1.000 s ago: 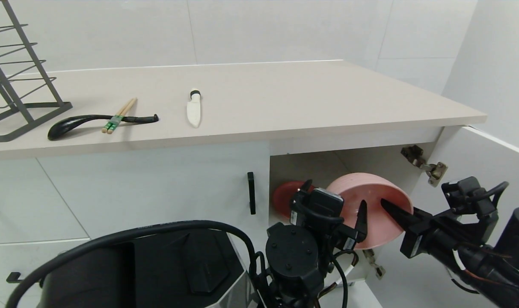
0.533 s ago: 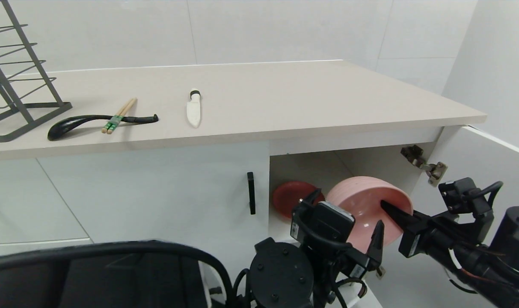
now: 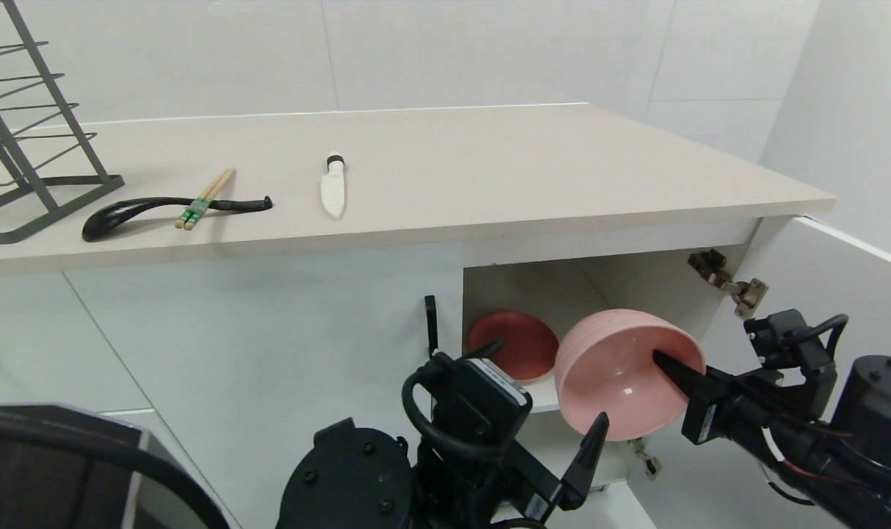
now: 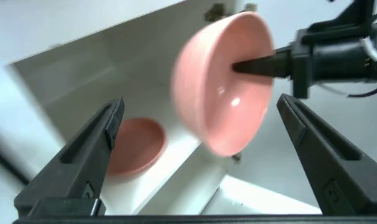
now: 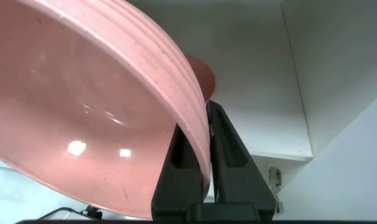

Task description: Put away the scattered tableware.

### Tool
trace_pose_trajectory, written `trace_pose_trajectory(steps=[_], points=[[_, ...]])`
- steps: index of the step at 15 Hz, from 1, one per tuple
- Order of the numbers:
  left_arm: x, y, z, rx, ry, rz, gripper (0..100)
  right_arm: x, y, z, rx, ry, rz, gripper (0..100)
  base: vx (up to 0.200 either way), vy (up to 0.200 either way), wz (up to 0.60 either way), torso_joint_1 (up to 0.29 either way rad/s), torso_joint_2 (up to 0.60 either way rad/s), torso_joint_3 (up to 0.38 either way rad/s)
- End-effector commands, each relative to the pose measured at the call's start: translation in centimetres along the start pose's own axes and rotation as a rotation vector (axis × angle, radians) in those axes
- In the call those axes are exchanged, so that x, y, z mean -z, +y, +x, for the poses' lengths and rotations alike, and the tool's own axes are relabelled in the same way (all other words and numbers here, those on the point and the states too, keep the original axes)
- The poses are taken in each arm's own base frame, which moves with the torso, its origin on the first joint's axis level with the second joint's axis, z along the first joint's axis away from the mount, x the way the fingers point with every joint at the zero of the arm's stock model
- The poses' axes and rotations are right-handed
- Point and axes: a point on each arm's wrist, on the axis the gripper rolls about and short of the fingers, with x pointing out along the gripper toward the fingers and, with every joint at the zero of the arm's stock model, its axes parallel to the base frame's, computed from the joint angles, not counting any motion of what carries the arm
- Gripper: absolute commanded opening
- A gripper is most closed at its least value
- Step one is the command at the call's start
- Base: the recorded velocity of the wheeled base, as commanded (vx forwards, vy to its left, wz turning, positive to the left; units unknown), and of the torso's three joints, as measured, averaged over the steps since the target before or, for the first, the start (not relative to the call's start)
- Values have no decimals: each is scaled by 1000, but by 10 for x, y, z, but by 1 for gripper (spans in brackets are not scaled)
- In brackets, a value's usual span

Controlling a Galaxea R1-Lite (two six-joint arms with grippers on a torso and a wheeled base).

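The pink bowl is held in the air just before the open cabinet, tipped on its side with its mouth turned toward the robot and its right. The right claw is clamped on its rim, with one finger inside the wall and one outside. The left claw is held lower and nearer the robot, its fingers spread wide with nothing between them. The bowl is judged to be rigid, smooth-glazed and of moderate weight, and it would likely chip or break if it were knocked against the cabinet or dropped. On so slick a wall a shallow pinch could be expected to let it pivot or slip, so a hold set deep over the rim is thought soundest, and a gentle set-down on the shelf is called for. One pink bowl is counted, and one red dish lying on the shelf. On the counter are counted one black ladle, one pair of chopsticks laid across its handle, one white knife and one wire rack.
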Motion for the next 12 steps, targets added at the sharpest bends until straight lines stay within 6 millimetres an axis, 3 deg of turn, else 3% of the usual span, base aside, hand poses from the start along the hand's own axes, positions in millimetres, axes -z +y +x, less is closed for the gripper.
trace_pose_trajectory(steps=[1,3,5,9,12], points=[[-12,10,-22,-3,-4,-1,100,2,-2,1,10,9,1,0,0,0,0,0,0,0],[-14,14,-31,-6,-1,2,100,2,-2,1,10,9,1,0,0,0,0,0,0,0],[-18,26,-53,50,6,21,100,3,-3,2,14,16,2,0,0,0,0,0,0,0],[2,61,-85,267,80,163,100,7,-3,5,14,39,0,0,0,0,0,0,0,0],[10,78,-90,350,85,230,100,10,-4,3,20,51,2,0,0,0,0,0,0,0]])
